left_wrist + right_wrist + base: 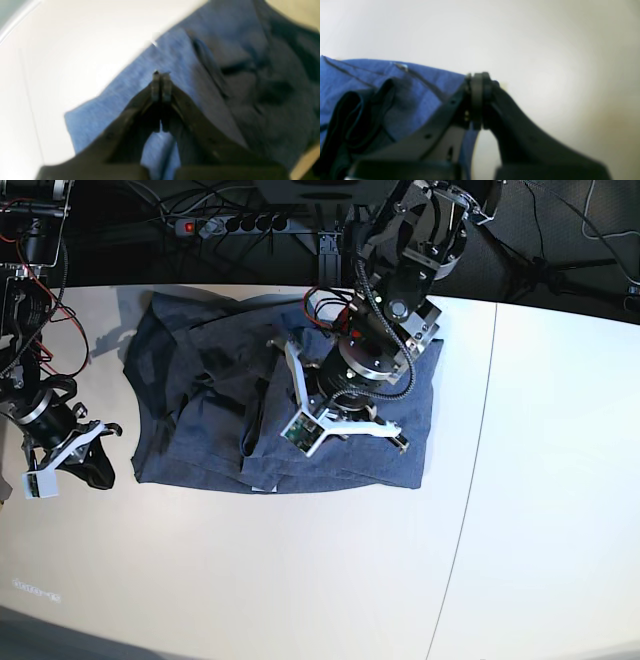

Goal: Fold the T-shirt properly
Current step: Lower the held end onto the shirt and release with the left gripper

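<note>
Base view: T-shirt (200, 420) rumpled on white table (520, 530); both arms' fingers pressed together.

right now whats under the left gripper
The closed left gripper hangs over the blue-grey T-shirt, near its edge on the white table. The arm hides the cloth right below it in the base view, but the gripper is well above it, not touching.
</note>
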Available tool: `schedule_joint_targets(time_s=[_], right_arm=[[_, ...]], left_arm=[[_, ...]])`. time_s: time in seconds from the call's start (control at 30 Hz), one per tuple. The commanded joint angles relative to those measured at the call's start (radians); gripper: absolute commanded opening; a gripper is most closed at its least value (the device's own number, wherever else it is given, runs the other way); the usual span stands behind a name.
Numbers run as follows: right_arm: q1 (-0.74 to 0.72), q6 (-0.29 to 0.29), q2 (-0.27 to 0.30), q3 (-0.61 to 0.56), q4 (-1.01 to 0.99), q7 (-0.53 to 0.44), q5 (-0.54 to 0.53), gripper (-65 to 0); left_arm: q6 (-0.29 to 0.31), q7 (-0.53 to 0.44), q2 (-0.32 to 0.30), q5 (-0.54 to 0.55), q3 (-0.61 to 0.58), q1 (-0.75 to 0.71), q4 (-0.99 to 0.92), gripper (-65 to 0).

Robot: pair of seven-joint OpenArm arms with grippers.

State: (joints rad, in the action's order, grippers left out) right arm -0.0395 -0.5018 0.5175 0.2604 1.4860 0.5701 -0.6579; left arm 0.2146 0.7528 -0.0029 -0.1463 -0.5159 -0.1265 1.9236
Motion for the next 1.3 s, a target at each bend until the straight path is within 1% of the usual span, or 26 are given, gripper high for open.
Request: schedule_joint_targets(time_s=[0.0, 0.07, 0.17, 0.23, 0.43, 0.57, 0.63, 0.77, 0.9, 1.0, 1.07, 1.13, 1.2, 1.27], right_arm=[[-0.018, -0.075, 0.019, 0.008, 0.017, -0.019, -0.012, -65.0], [-0.018, -0.075, 0.016, 0.008, 0.017, -0.019, -0.012, -65.0], [-0.018, -0.075, 0.016, 0.008, 0.017, -0.019, -0.012, -65.0], [-0.018, -0.075, 0.016, 0.008, 0.017, -0.018, -0.011, -65.0], [-0.018, -0.075, 0.016, 0.008, 0.017, -0.008, -0.012, -65.0], [-0.018, -0.075, 0.016, 0.008, 0.017, -0.008, -0.012, -65.0], [-0.018, -0.075, 0.016, 0.008, 0.017, -0.006, -0.012, -65.0], [-0.018, -0.075, 0.008, 0.008, 0.017, 0.032, -0.016, -65.0], [-0.018, -0.075, 0.0, 0.008, 0.016, 0.077, -0.024, -65.0], [-0.018, -0.074, 0.001, 0.009, 0.016, 0.122, -0.014, -65.0], [-0.018, -0.074, 0.002, 0.009, 0.015, 0.146, 0.004, -54.0], [-0.018, -0.074, 0.005, 0.009, 0.011, 0.183, 0.007, -45.0], [-0.018, -0.072, 0.012, 0.009, -0.004, 0.224, 0.006, -39.3], [-0.018, -0.07, 0.028, 0.009, -0.034, 0.254, -0.004, -36.9]], left_arm=[[0.008, -0.02, 0.009, 0.019, 0.006, 0.016, -0.013, -65.0], [0.02, -0.029, 0.011, 0.031, 0.012, 0.045, -0.077, -65.0], [0.064, -0.032, 0.049, 0.031, 0.01, 0.085, -0.182, -65.0], [0.068, -0.035, 0.082, 0.03, 0.01, 0.103, -0.236, -65.0], [0.068, -0.059, 0.13, 0.032, 0.01, 0.156, -0.325, -65.0], [0.116, -0.059, 0.159, 0.089, 0.01, 0.159, -0.368, -65.0], [0.142, -0.061, 0.16, 0.114, 0.002, 0.159, -0.384, -65.0], [0.142, -0.045, 0.16, 0.111, -0.03, 0.158, -0.389, -65.0], [0.142, 0.013, 0.16, 0.115, 0.005, 0.171, -0.364, -65.0], [0.152, 0.06, 0.154, 0.194, 0.049, 0.174, -0.311, -65.0], [0.18, 0.06, 0.126, 0.255, 0.069, 0.174, -0.283, -65.0], [0.196, 0.06, 0.103, 0.277, 0.089, 0.174, -0.259, -65.0], [0.202, 0.06, 0.082, 0.284, 0.105, 0.174, -0.245, -65.0], [0.202, 0.06, 0.057, 0.289, 0.124, 0.174, -0.242, -65.0]])
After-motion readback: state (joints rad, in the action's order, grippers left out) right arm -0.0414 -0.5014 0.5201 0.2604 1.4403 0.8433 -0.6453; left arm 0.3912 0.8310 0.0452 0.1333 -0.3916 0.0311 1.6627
